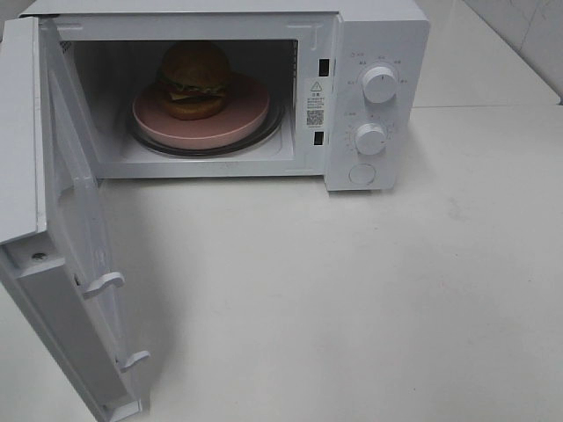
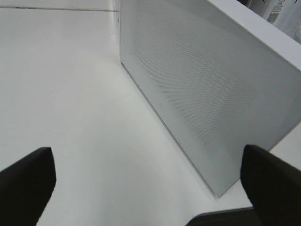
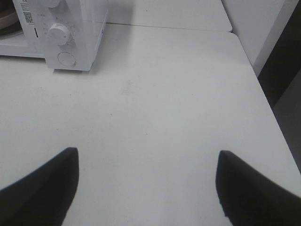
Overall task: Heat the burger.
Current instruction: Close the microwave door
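Neither arm showed in the exterior high view, so where each gripper stood against the microwave (image 1: 378, 35) could be judged from the wrist views only. The left wrist view was filled at its upper right by the meshed panel of the open door (image 2: 197, 89), cut off at the frame's edge, and the cavity behind it was hidden. The right wrist view caught only the microwave's control corner (image 3: 75, 19), with one knob (image 3: 58, 33) and a round button (image 3: 66, 58). A brownish sliver at that frame's edge was too small to name. The burger appeared in neither wrist view.

In the exterior high view the burger (image 1: 194, 79) sat inside the cavity at about 11 o'clock from the frame's centre. It rested on a pink plate (image 1: 237, 119), toward the plate's 12 o'clock edge, and its top was dim in the cavity's shadow. The plate lay on the glass turntable (image 1: 274, 130). The door (image 1: 75, 220) swung out toward 7 o'clock, and its lower corner ran off the frame. The two knobs (image 1: 380, 84) stood at 3 o'clock from the burger.

The left gripper (image 2: 146, 149) had its jaws spread wide, holding nothing, near the door's panel with the door between it and the burger. The right gripper (image 3: 148, 151) was also spread and empty over the bare white table (image 3: 155, 103), well apart from the microwave and the burger.
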`<control>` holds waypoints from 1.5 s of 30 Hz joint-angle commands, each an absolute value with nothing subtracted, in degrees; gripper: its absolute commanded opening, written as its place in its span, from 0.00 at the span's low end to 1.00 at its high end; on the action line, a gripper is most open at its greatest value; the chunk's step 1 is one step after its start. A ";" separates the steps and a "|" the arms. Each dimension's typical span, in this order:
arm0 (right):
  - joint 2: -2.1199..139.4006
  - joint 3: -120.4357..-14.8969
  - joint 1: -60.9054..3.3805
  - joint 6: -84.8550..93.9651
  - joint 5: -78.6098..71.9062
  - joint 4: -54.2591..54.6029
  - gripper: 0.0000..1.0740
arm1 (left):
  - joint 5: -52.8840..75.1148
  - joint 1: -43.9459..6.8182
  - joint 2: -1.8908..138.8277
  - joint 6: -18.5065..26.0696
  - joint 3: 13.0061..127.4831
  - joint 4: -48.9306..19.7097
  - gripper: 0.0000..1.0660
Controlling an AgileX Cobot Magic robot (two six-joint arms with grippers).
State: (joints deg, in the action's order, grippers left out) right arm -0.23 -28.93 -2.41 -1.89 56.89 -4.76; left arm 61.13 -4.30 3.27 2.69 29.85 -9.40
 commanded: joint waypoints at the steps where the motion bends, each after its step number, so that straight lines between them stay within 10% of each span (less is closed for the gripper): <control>1: -1.78 -28.65 -1.95 -2.18 56.89 -4.87 0.71 | 58.90 -4.18 5.39 2.46 30.88 -9.40 0.90; 7: -1.78 -28.65 -1.95 -2.18 56.89 -4.87 0.71 | 55.81 -4.18 10.03 2.46 31.23 -8.25 0.76; 20: -1.78 -28.65 -1.95 -2.18 56.89 -4.87 0.71 | 39.36 -4.18 27.62 2.64 31.23 -6.82 0.01; 45: -1.78 -28.65 -1.95 -2.18 56.89 -4.87 0.71 | -19.60 -7.39 50.88 9.57 14.44 -8.42 0.00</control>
